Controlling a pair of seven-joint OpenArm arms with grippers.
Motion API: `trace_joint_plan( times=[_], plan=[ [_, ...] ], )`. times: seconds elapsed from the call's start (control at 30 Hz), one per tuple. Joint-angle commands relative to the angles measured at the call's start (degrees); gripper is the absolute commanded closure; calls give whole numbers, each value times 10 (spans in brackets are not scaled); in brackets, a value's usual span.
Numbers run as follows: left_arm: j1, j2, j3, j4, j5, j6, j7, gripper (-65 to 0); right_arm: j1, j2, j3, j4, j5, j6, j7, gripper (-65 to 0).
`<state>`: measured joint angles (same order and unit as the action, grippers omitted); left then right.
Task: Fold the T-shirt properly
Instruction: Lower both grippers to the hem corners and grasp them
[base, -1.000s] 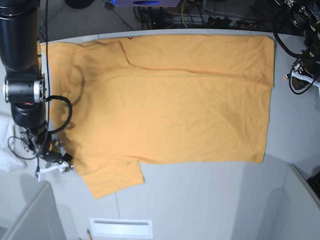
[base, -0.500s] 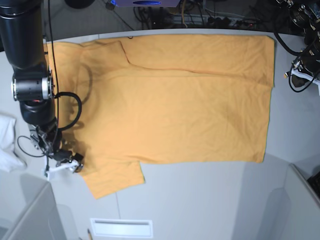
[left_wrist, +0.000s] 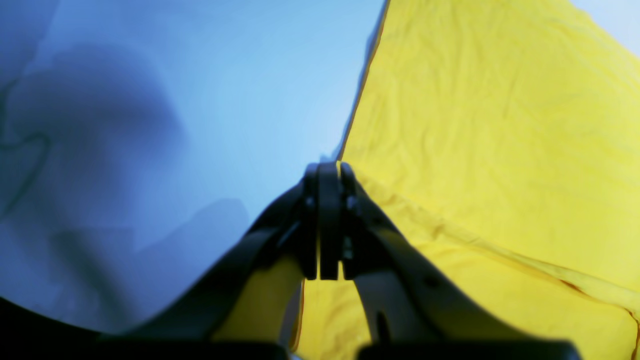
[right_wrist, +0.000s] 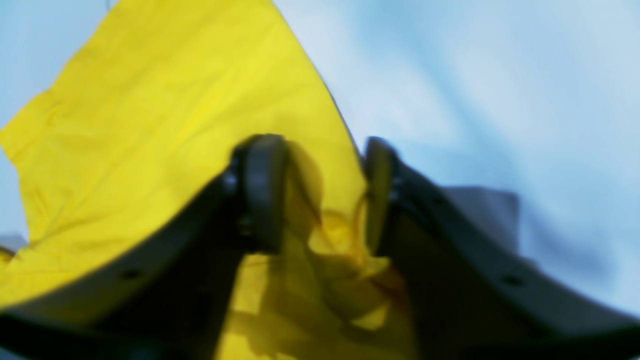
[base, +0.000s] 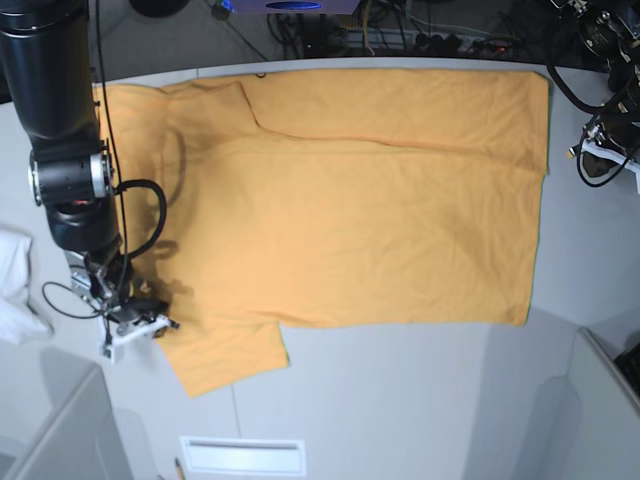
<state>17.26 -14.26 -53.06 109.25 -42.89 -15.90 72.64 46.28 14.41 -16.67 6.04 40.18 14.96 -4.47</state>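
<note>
The light-orange T-shirt (base: 350, 210) lies spread flat on the table, its far long side folded inward and a sleeve (base: 225, 355) sticking out at the front left. My right gripper (base: 160, 323) is at that sleeve's left edge. In the right wrist view it (right_wrist: 320, 200) is open, with a bunched bit of the shirt's edge (right_wrist: 345, 235) between the jaws. My left gripper (base: 597, 152) hangs by the table's right side. In the left wrist view it (left_wrist: 327, 170) is shut, with its tips over the shirt's straight edge (left_wrist: 450, 150) and nothing seen held.
A small white cloth (base: 14, 285) lies at the left edge beside the right arm. A white slotted plate (base: 243, 455) sits at the front. Grey partitions (base: 600, 400) stand at both front corners. Cables and equipment (base: 400, 35) lie behind the table.
My right arm has moved to the right and slightly forward, bringing the gripper from beside the shirt onto the sleeve's edge. The left arm and the shirt have not moved.
</note>
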Motion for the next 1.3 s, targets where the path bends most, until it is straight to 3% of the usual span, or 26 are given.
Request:
trace_joint_plan(
  times=[0.0,0.07,0.13,0.17,0.23,0.33,0.47,0.63,0.93,1.13,1.27],
  plan=[
    [-9,-11,-3,7,-6,0,-11,0,17,4,-1,5,-1,1,-3,-114],
    [-22,-10,-4,6,-6,1,-11,0,17,4,0,6,-1,1,-3,0],
    [-39,-11,-3,-9,-5,2,-11,0,17,4,-2,6,-1,1,-3,0],
    [-53,-11,-3,-27,-5,2,-11,-46,17,4,-1,7,-1,0,-3,0],
    [-85,-13,-2,-69,12,3,-11,-201,17,4,0,7,-1,0,-5,0],
    [-155,-9,0,-122,97,3,-12,-415,17,4,-2,7,-1,0,-5,0],
    [-242,-13,72,-170,216,2,-39,-546,17,4,-2,7,-1,0,-6,0],
    [-329,-27,175,-282,298,1,-118,-563,16,4,-2,7,-1,0,-8,0],
    [-487,-57,203,-612,305,0,-273,-563,9,4,-3,7,-1,0,-8,0],
    [-554,-68,314,-752,299,0,-368,-563,9,4,-3,7,-1,0,-8,0],
    [-598,-70,346,-865,304,0,-433,-563,9,4,-1,7,-1,0,-8,0]
  ],
)
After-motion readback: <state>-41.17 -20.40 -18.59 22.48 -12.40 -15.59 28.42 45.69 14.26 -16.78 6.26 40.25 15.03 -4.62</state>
